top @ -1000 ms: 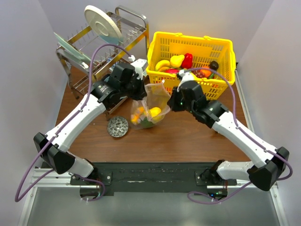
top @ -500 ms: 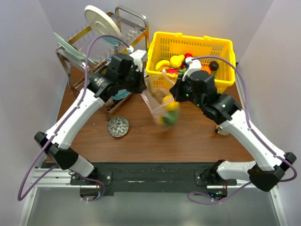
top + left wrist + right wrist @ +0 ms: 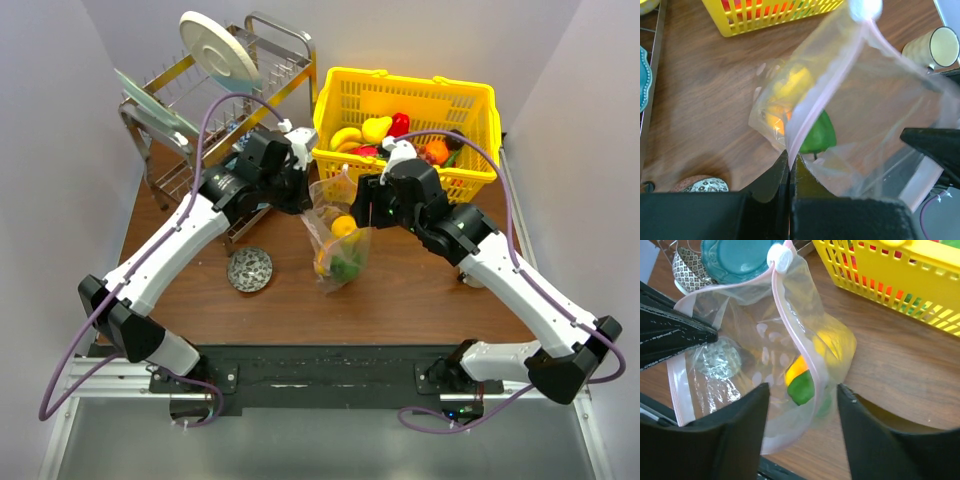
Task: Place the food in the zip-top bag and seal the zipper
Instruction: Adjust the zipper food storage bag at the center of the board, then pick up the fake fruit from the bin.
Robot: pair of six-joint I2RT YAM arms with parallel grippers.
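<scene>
**Item:** zip-top bag [image 3: 338, 235], hanging between my arms, just before the yellow basket [image 3: 410, 78].
**Contents:** food [image 3: 792, 90], in yellow, orange and green pieces.
**Zipper** [image 3: 826, 92]**:** seemingly unsealed, though the view is blurred.
**Left gripper** [image 3: 789, 160]**:** I have it clamped on the bag's rim.
**Right gripper** [image 3: 802, 390]**:** jaws apart, holding nothing.
**Risk:** with my hold on one side only, the bag may swing or sag and spill the food.

clear crinkly plastic bag [image 3: 336, 232], matt wooden table [image 3: 420, 300].

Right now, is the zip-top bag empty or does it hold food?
Holds food: a yellow piece and a green piece show through the zip-top bag.
</scene>
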